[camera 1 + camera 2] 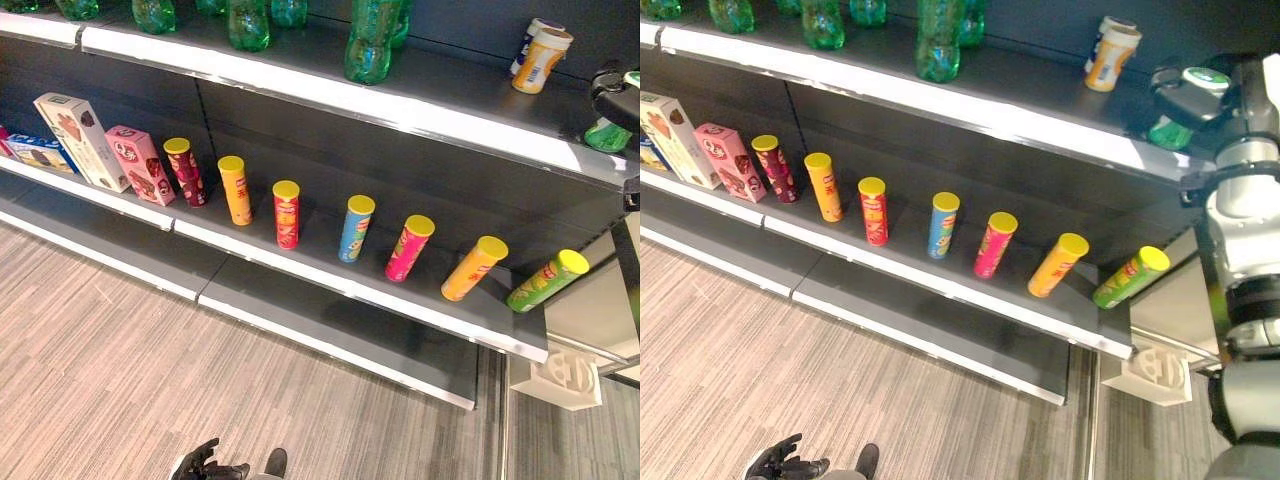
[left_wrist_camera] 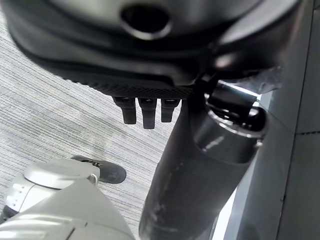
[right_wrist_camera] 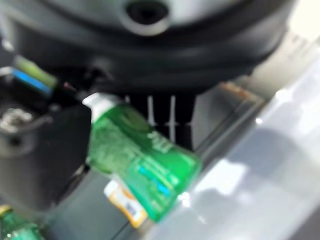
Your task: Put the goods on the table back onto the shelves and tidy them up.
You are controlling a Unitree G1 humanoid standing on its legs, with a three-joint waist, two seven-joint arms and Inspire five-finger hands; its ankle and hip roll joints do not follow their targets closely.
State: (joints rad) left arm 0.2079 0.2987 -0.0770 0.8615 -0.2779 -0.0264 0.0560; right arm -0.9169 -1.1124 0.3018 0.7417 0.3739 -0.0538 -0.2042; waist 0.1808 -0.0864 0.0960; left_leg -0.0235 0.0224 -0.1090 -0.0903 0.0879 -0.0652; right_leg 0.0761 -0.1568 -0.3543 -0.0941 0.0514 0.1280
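Note:
My right hand [image 1: 1188, 88] is up at the right end of the top shelf [image 1: 1040, 115], shut on a small green bottle [image 3: 145, 165] with a white cap. The bottle [image 1: 1168, 133] hangs tilted in the hand just above the shelf's front edge, thumb on one side and fingers [image 3: 171, 117] behind it. Further back on that shelf stands an orange and white bottle [image 1: 1112, 52]. My left hand [image 1: 205, 463] hangs low over the floor, fingers [image 2: 145, 111] relaxed and holding nothing.
Several large green bottles [image 1: 368, 40] line the top shelf. On the middle shelf stand a row of chip cans [image 1: 286, 213], all upright, and boxes [image 1: 80, 140] at the left. A white plastic holder [image 1: 566, 376] sits on the floor at the shelf's right end.

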